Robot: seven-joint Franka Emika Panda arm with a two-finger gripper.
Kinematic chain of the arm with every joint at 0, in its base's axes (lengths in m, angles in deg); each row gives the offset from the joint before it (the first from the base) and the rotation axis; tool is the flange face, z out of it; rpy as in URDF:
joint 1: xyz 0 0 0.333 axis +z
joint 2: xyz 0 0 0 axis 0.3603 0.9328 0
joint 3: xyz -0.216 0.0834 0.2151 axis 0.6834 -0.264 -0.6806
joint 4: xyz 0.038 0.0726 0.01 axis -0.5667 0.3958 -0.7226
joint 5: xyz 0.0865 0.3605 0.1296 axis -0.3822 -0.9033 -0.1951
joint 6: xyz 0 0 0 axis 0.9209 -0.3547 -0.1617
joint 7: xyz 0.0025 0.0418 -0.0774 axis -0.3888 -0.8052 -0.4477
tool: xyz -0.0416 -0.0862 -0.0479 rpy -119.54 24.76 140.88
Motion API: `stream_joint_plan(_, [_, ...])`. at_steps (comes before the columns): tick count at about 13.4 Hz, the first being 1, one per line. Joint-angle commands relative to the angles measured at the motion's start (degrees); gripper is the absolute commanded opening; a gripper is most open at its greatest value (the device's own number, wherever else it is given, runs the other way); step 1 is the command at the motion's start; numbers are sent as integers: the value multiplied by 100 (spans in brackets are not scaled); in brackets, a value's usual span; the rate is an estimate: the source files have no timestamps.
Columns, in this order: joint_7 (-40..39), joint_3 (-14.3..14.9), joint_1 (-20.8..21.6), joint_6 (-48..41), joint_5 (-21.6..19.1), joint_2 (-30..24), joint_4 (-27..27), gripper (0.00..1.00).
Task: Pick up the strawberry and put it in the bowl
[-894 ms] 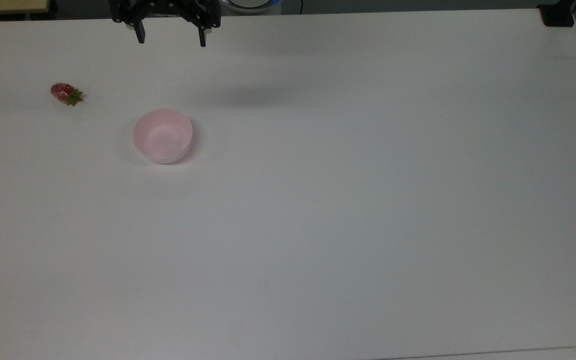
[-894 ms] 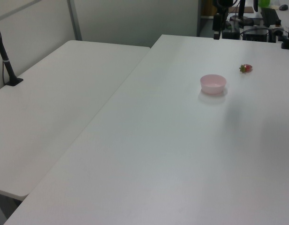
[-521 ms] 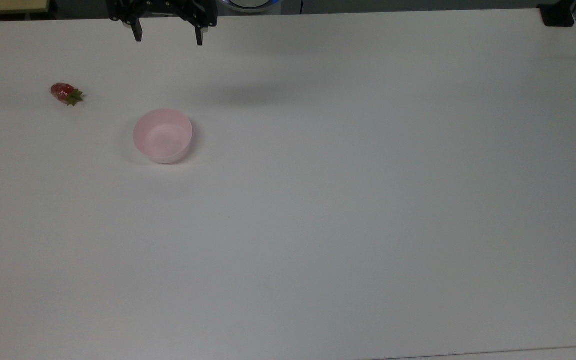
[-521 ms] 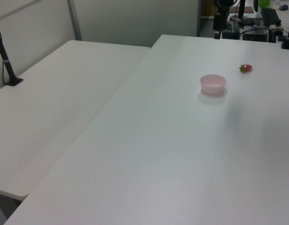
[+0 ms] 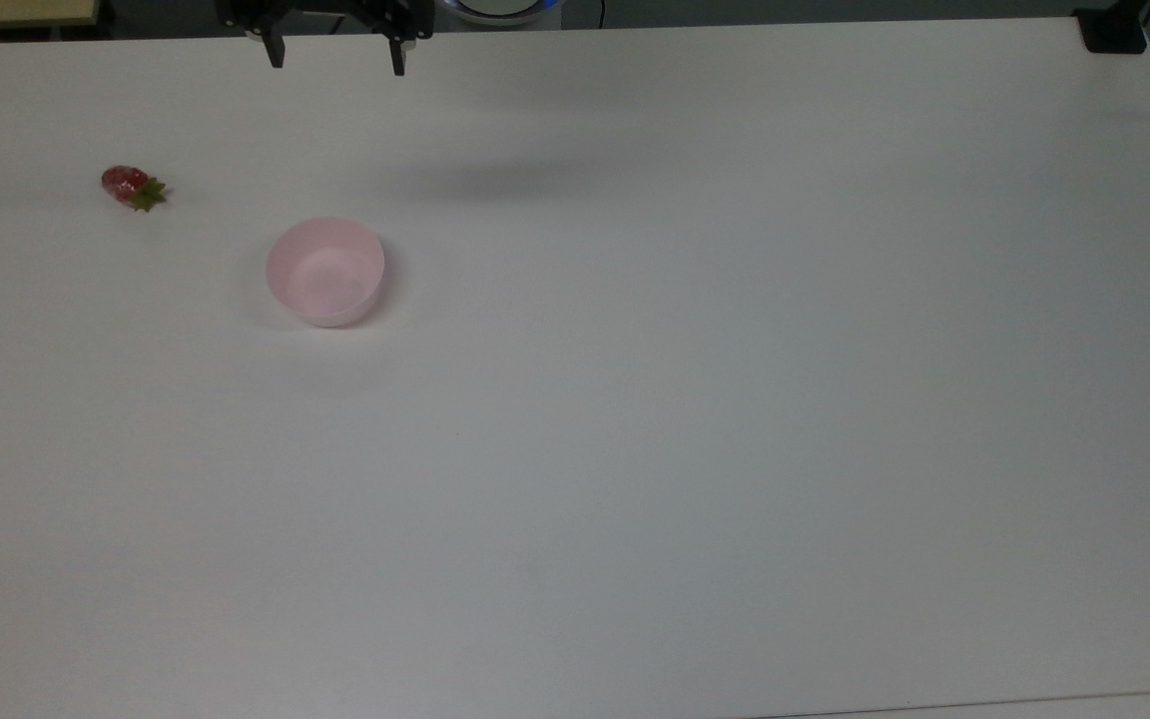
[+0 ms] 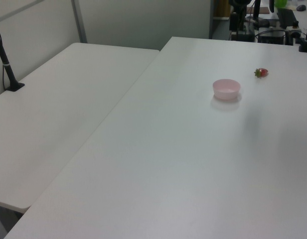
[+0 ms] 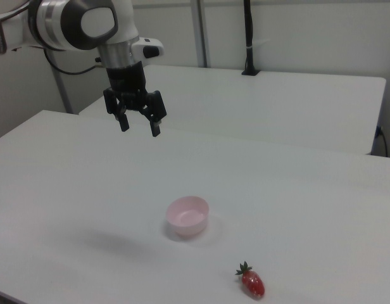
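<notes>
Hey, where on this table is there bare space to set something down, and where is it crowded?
Nearly all of the white table is bare: everything to the top view's right of the bowl and below it. The only occupied patch is the top view's upper left, where the strawberry lies apart from the bowl and the open gripper hangs above the far edge.

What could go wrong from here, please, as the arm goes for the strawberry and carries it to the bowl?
The strawberry lies on its side, small and glossy; it may roll or slip as the open gripper closes on it. The gripper hangs high and far from the fruit, so a long descent must be aimed well. The bowl looks light and stands near the fruit; a low carry could knock it along the table.
</notes>
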Motion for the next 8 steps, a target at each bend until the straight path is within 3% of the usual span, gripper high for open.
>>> stream_joint_plan(1, [40,-18,1,-193,-18,21,-106,100])
stream_joint_plan(3, [-91,208,54,-175,-53,-14,-106,100])
stream_joint_plan(4, [-640,567,228,-158,-62,-6,-80,100])
stream_joint_plan(8, [-2811,1466,441,402,-71,258,262,100])
